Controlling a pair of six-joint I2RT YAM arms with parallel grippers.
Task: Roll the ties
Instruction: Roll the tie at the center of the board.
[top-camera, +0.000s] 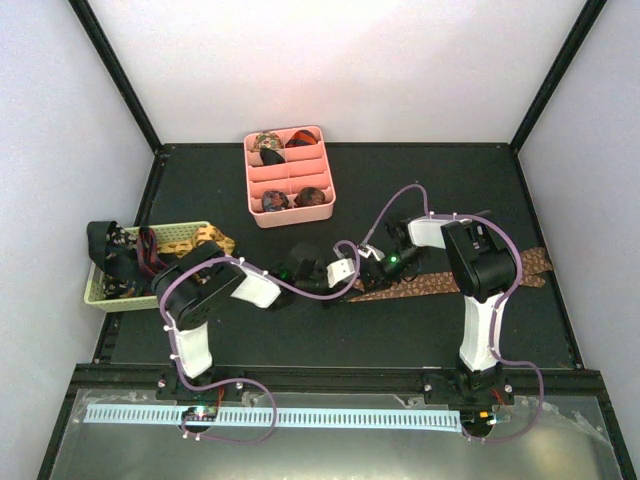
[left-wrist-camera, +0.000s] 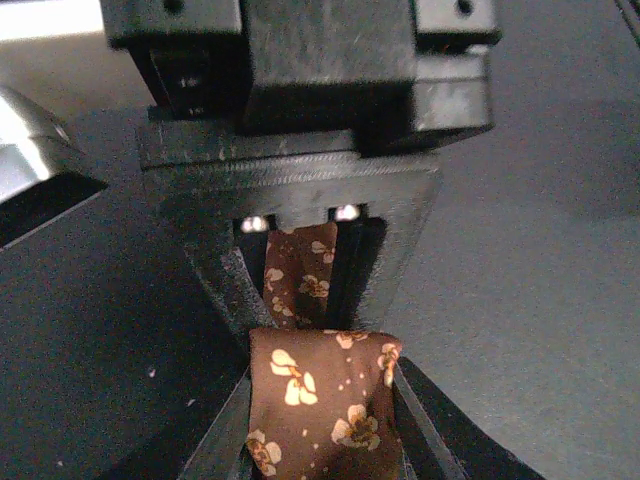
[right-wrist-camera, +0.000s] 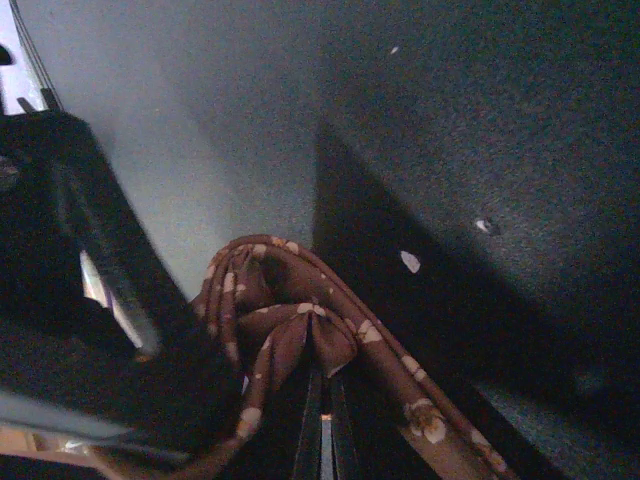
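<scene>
A brown tie (top-camera: 425, 284) with a pale flower print lies on the dark bench (top-camera: 300, 335), right of centre. It runs from the middle of the bench out towards the right edge, passing under the right arm. Both arms meet at its left end.

The left claw (top-camera: 352, 272) reaches in from the left. In the left wrist view its two fingers (left-wrist-camera: 225, 430) flank a folded, doubled piece of the brown tie (left-wrist-camera: 320, 400). The fabric fills the gap and touches both inner faces, so the left claw (left-wrist-camera: 320, 445) is at a narrow setting and holds the tie. A thinner strip of the same fabric runs back between the fingers towards the claw's body.

The right claw (top-camera: 380, 262) comes in from the right, just beside the left one. In the right wrist view its jaws are pressed together, with only a thin slit between them. The brown tie (right-wrist-camera: 300, 340) is bunched at their tip and curls in a loop above it, so the right claw (right-wrist-camera: 320, 400) pinches the fabric.

At the far side of the bench, near the middle, stands a pink tray (top-camera: 290, 218). Rolled ties (top-camera: 275, 200) sit in its near and far compartments.

At the left edge is a pale basket (top-camera: 185, 238). Loose ties (top-camera: 118, 250) in dark and red tones are heaped in it and spill over its left side.
</scene>
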